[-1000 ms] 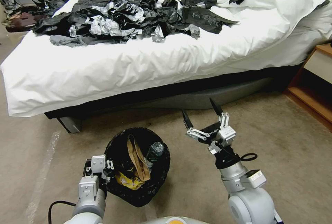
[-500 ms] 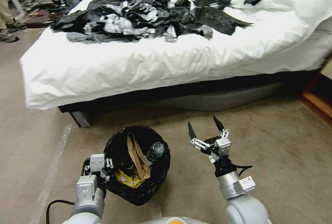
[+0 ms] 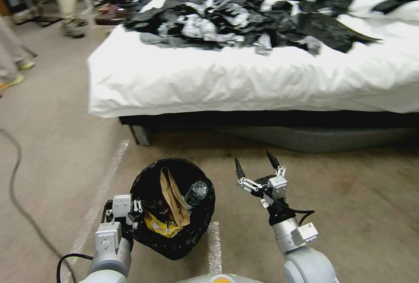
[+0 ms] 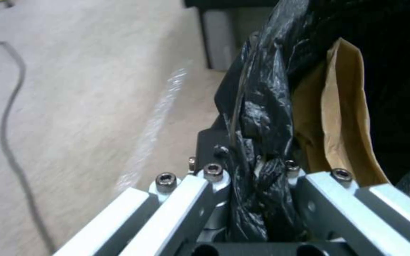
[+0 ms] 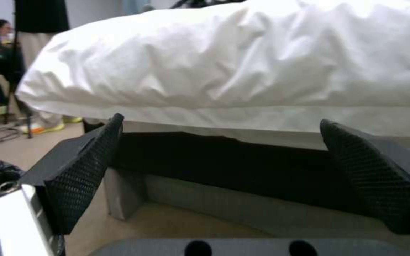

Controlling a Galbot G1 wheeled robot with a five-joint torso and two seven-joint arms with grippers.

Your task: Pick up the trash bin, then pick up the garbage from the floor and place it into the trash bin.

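The left tool (image 3: pixel 126 217) is clamped on the bin (image 3: pixel 174 206) rim (bag pinched between its jaws), the bin held low at the robot's left with scrap, wrapper and bottle inside. The right tool (image 3: pixel 257 167) is held spread and empty just right of the bin, pointed toward the bed (image 3: pixel 244 82). No garbage is seen on the floor (image 3: pixel 358 195) ahead.

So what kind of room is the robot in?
Most likely a bedroom: there's a big bed with a white duvet and carpet. The left gripper holds the trash bin.
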